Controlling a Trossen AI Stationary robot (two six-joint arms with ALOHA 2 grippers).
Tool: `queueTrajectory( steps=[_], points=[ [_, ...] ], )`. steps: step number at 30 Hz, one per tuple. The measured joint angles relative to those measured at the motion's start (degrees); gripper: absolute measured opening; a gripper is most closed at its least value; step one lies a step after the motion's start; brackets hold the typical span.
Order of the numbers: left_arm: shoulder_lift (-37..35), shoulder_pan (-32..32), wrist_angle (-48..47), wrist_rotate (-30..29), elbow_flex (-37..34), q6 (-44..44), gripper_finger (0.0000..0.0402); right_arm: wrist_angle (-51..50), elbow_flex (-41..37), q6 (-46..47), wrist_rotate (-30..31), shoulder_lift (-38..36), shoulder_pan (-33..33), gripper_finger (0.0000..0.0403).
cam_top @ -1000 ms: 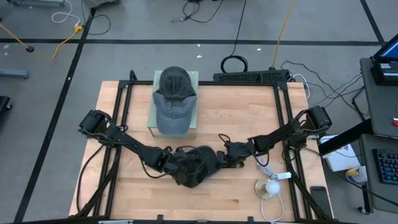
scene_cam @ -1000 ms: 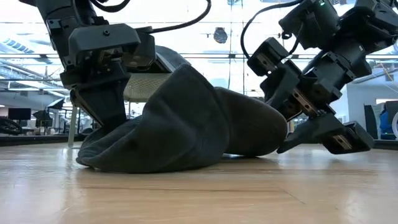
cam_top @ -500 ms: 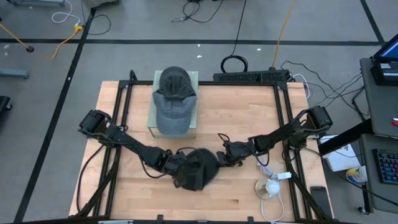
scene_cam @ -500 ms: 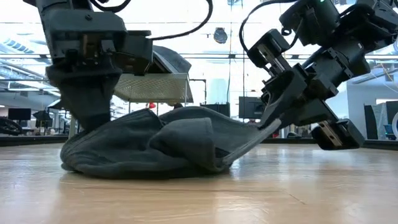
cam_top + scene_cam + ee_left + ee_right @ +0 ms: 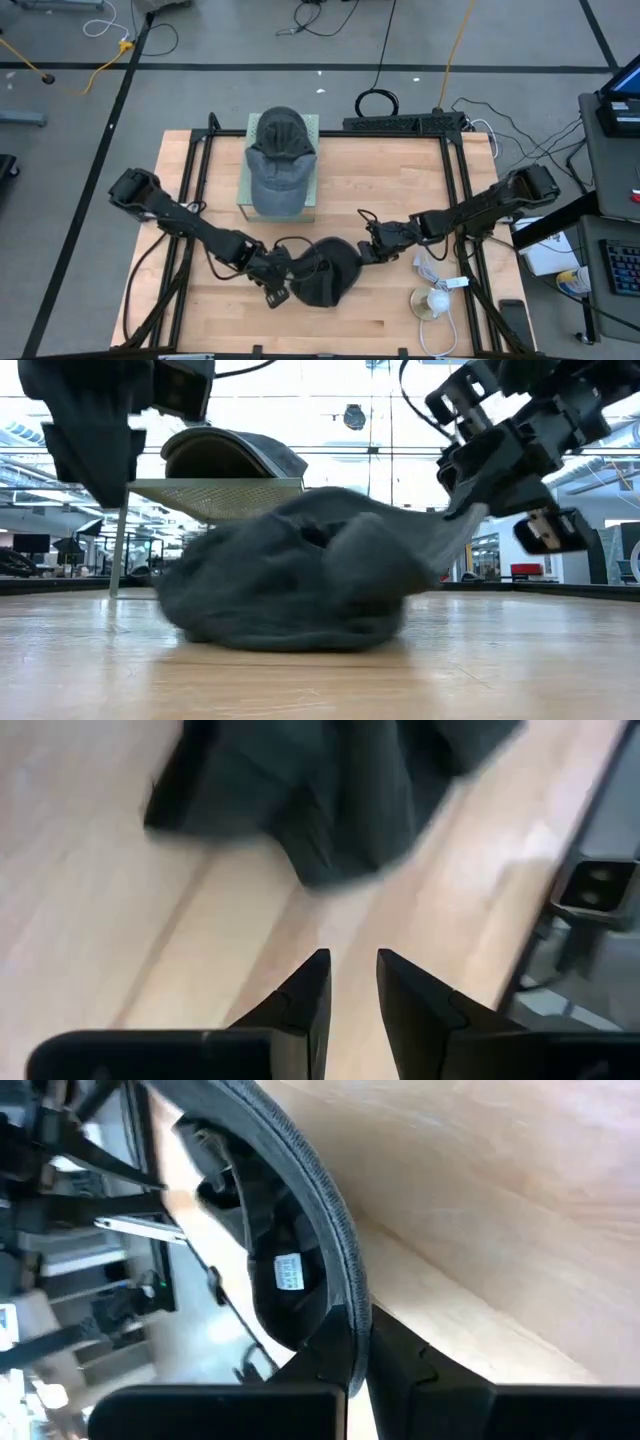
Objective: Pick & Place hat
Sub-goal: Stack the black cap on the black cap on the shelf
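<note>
The dark hat lies crumpled on the wooden surface, a soft heap between the two claws. The right claw is pinching the hat's brim; in the right wrist view the curved brim edge runs straight in between that claw's fingers, and in the low view the fabric is drawn up taut from the heap to the claw. The left claw hangs just off the other side of the hat, holding nothing; its two fingers sit close together with only a thin gap, bare wood beneath them, and the hat just ahead of the tips. Beyond both claws, a second grey cap rests on a pale green stand near the far edge of the surface.
</note>
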Motion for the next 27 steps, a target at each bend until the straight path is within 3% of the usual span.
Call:
queueTrajectory(
  steps=[5,17,23,27],
  points=[
    [-3.5,-1.1,-0.8,0.8,0.0,0.1,0.0088,-5.7,0.0,-3.3,0.0,-5.9,0.0,0.0006],
    [-10.4,-4.4,-4.9,1.6,0.0,-6.2,0.0088,-8.9,0.0,-10.2,1.5,-18.6,0.0,0.0006],
    [-16.4,-6.0,-3.8,-4.5,0.0,-8.5,0.0088,-8.9,0.0,-12.0,1.7,-23.7,0.0,0.0006],
    [-21.4,-7.2,-2.4,-11.8,0.0,-7.6,0.0088,-8.8,0.0,-14.4,6.0,-27.3,0.0,0.0006]
  ],
)
